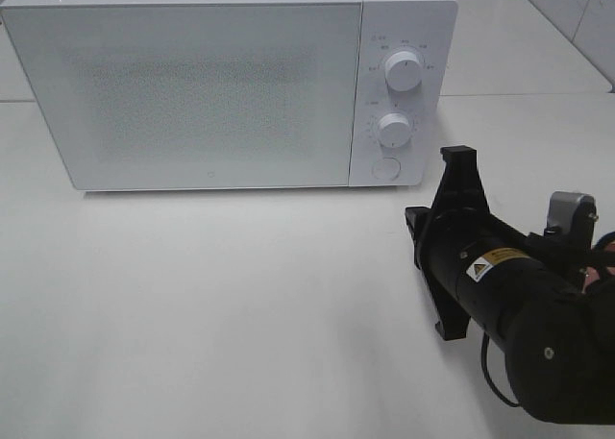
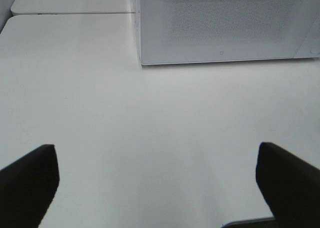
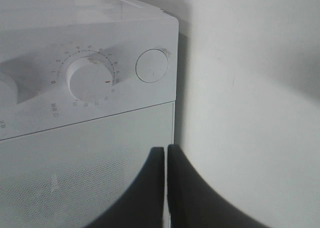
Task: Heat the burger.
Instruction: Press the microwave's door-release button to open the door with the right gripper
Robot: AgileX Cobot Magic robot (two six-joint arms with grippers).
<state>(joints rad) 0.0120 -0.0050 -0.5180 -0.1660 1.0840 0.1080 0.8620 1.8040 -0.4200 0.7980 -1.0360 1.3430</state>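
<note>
Our right hand (image 3: 166,150) is clenched on nothing, its two black fingers pressed flat together. It hangs just in front of the near right corner of the white microwave (image 1: 211,84), apart from it and aimed toward the control panel. Our left hand (image 2: 156,148) is released, its fingers spread wide over the bare white desk (image 1: 240,295), also empty, facing the left part of the microwave front.

We cannot see the burger in any view. The microwave door (image 1: 192,84) is closed and its dotted glass shows nothing behind it, so we cannot tell whether the burger sits inside or lies somewhere out of frame.

On the panel we see two dials (image 1: 394,129) and, below them, a round button (image 1: 385,168). We judge this button to be the nearest target for the closed right fingers, though we cannot be sure of its function.

As for handling, we expect the burger to be light but soft, a loose stack whose layers can slide apart. We would take it low and from opposite sides with a wide, gentle squeeze, keeping it level, since a hard pinch would crush the bun.
</note>
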